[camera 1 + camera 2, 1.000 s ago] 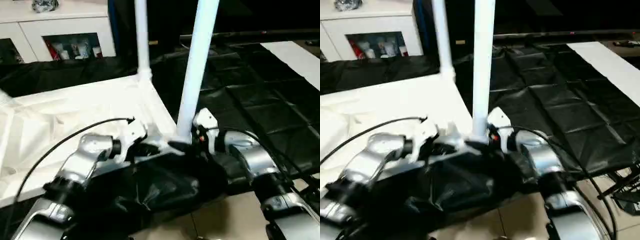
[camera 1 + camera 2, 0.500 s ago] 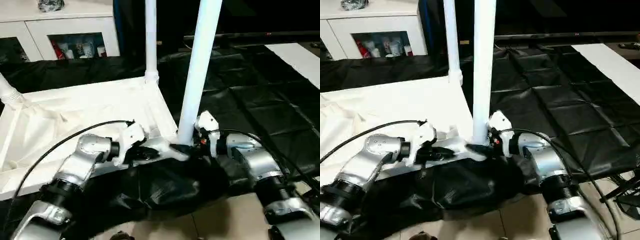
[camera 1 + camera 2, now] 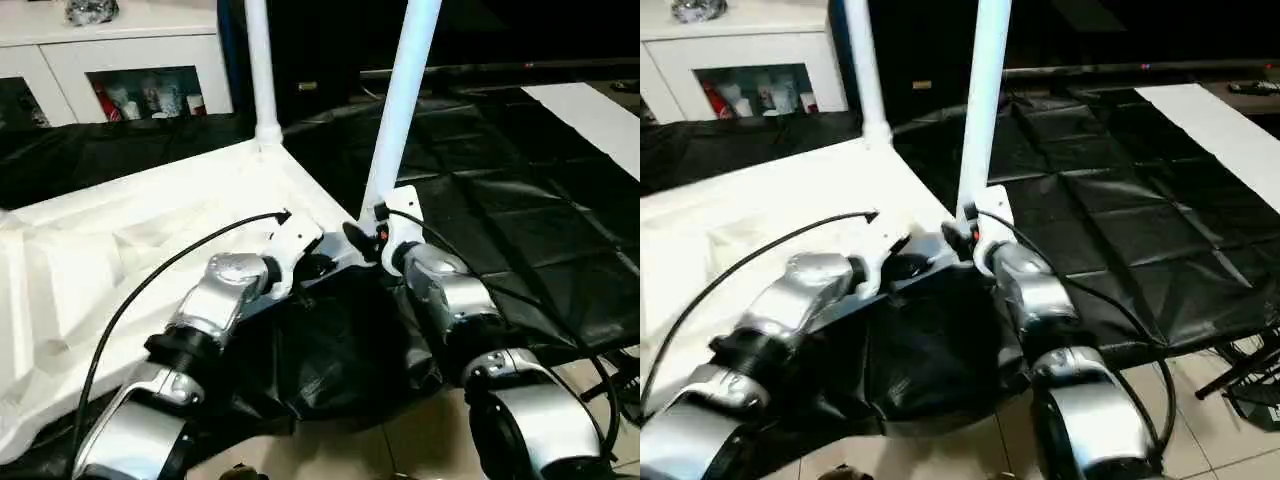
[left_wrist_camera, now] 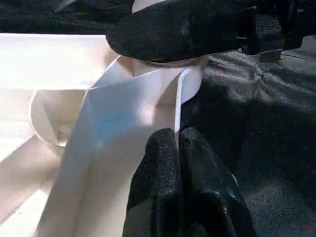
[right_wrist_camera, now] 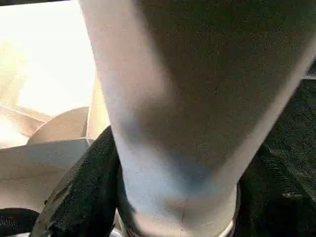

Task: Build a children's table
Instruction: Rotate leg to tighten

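Leg (image 3: 400, 110) between right hand (image 3: 362, 237) fingers

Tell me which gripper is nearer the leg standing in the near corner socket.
Right. The right gripper wraps that leg's base; the left gripper, shut, sits beside it on the tabletop rim.

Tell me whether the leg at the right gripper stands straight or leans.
Leaning. The leg rises from the tabletop's near corner socket tilted rightward, while the far leg stands nearly vertical.
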You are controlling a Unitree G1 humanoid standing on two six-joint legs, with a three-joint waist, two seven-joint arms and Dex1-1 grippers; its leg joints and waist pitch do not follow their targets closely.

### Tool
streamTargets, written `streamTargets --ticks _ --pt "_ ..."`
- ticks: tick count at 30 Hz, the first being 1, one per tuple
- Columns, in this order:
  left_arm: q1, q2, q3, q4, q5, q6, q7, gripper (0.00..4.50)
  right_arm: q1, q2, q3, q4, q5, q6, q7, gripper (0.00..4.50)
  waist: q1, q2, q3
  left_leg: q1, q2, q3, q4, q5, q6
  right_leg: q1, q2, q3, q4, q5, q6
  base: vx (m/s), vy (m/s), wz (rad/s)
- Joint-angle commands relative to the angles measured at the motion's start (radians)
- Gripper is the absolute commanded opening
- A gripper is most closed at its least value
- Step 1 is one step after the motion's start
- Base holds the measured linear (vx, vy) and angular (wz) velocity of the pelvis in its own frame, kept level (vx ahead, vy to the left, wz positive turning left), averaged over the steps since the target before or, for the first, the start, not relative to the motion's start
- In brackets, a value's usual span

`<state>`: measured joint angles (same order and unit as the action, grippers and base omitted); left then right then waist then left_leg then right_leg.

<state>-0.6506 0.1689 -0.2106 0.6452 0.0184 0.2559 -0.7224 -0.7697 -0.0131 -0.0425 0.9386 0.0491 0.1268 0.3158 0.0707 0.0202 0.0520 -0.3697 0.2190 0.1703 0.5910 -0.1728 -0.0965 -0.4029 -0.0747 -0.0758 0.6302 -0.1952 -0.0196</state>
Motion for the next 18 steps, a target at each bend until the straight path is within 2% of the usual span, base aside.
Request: streamTargets --ticks 1,6,9,13,15,18 --pt "-0.054 -0.028 0.030 -0.014 -0.005 -0.043 0.079 0.00 0.005 0.107 0.038 0.030 0.046 0.030 0.095 3.37 -0.002 -0.001 -0.074 0.006 0.003 0.004 -0.059 -0.150 0.035 0.062 -0.057 0.046 -0.072 -0.054 -0.229 0.000 0.000 0.00" --pt "-0.009 0.000 0.021 -0.058 -0.024 -0.091 -0.012 0.00 0.000 0.083 0.042 0.043 0.022 -0.004 0.136 3.75 -0.015 0.000 -0.070 0.004 0.003 0.002 -0.063 -0.186 0.031 0.062 -0.058 0.045 -0.079 -0.131 -0.216 0.000 0.000 0.00" --pt "0.011 0.022 0.016 -0.079 -0.033 -0.098 -0.053 0.00 0.011 0.050 0.062 0.016 0.018 -0.016 0.204 3.75 -0.020 0.000 -0.072 0.004 0.005 0.003 -0.061 -0.171 0.039 0.062 -0.058 0.047 -0.075 -0.101 -0.227 0.000 0.000 0.00" --pt "0.056 0.069 0.001 -0.140 -0.064 -0.120 -0.167 0.00 0.073 -0.032 0.128 -0.095 0.009 -0.030 0.411 3.75 -0.018 -0.004 -0.073 0.002 0.005 0.005 -0.057 -0.148 0.070 0.064 -0.056 0.046 -0.071 -0.054 -0.240 0.000 0.000 0.00" --pt "0.069 0.082 -0.003 -0.159 -0.074 -0.121 -0.199 0.00 0.094 -0.056 0.148 -0.126 0.006 -0.033 0.466 3.75 -0.016 -0.003 -0.071 0.003 0.007 0.006 -0.058 -0.160 0.075 0.062 -0.056 0.047 -0.073 -0.072 -0.240 0.000 0.000 0.00" --pt "0.100 0.117 -0.017 -0.202 -0.092 -0.129 -0.275 0.00 0.136 -0.123 0.186 -0.189 0.003 -0.037 0.587 3.75 -0.010 -0.004 -0.067 0.006 0.010 0.007 -0.061 -0.191 0.066 0.057 -0.056 0.047 -0.079 -0.141 -0.231 0.000 0.000 0.00"
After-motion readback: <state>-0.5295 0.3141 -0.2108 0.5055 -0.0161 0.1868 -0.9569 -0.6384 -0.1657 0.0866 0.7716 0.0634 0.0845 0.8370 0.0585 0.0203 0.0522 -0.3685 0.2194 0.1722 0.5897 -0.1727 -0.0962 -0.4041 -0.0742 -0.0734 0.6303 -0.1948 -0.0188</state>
